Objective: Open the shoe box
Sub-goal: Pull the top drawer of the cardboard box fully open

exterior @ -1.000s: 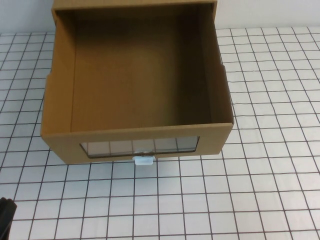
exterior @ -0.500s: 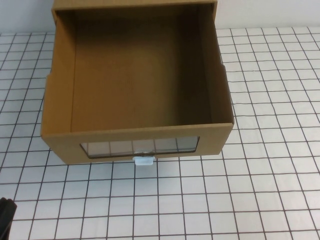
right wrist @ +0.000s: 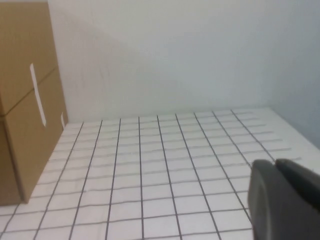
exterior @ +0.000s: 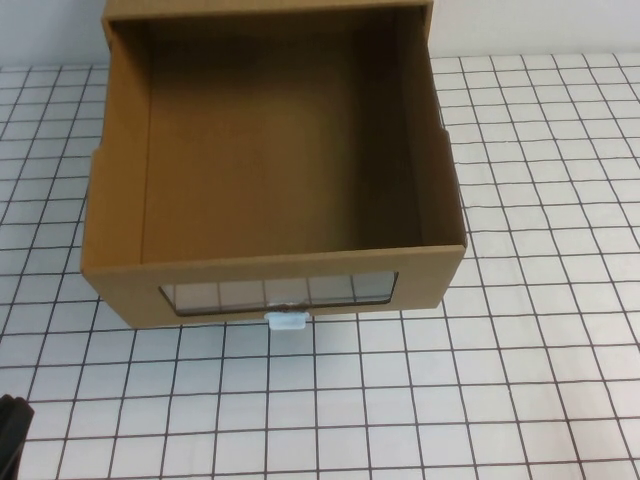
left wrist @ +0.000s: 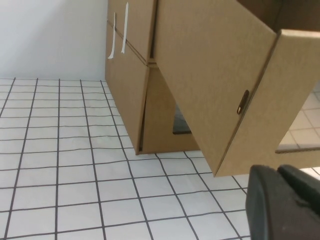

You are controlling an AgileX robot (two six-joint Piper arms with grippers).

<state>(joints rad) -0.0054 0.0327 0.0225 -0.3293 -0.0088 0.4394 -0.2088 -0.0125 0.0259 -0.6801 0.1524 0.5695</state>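
Observation:
The brown cardboard shoe box (exterior: 270, 268) stands in the middle of the table, its drawer pulled out toward me and empty inside. The drawer front has a clear window (exterior: 280, 292) and a small white pull tab (exterior: 287, 321). The outer shell (exterior: 270, 8) sits at the back. My left gripper (left wrist: 278, 172) is shut on nothing, low at the near left, apart from the drawer's side (left wrist: 215, 85); a dark piece of it (exterior: 10, 425) shows in the high view's corner. My right gripper (right wrist: 275, 162) is shut and empty, off to the right of the box (right wrist: 25, 100).
The table (exterior: 540, 380) is white with a black grid and carries only the box. A plain white wall (right wrist: 165, 55) rises behind it. Two strips of white tape (left wrist: 119, 35) run down the shell's left side.

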